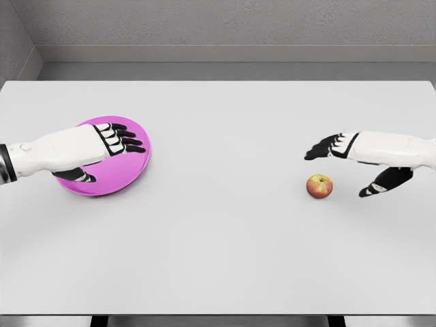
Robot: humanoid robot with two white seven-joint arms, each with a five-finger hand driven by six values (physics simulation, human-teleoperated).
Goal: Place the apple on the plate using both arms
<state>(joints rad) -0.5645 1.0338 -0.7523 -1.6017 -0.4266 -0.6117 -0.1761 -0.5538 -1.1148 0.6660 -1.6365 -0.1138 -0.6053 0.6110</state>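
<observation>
- A pink plate (129, 160) sits at the table's (225, 252) left, with nothing resting inside it.
- The left hand (112, 143) is over the plate, fingers stretched flat, gripping nothing.
- 1 apple (319, 186) lies on the table's right side, well apart from the plate.
- The right hand (354, 160) hovers just beside the apple, fingers spread, holding nothing.

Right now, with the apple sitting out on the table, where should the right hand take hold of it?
Grip the apple around its round middle, coming from its right side, probably slightly above. It sits stem-up and free on the table, and the right hand is open just beside it.
</observation>
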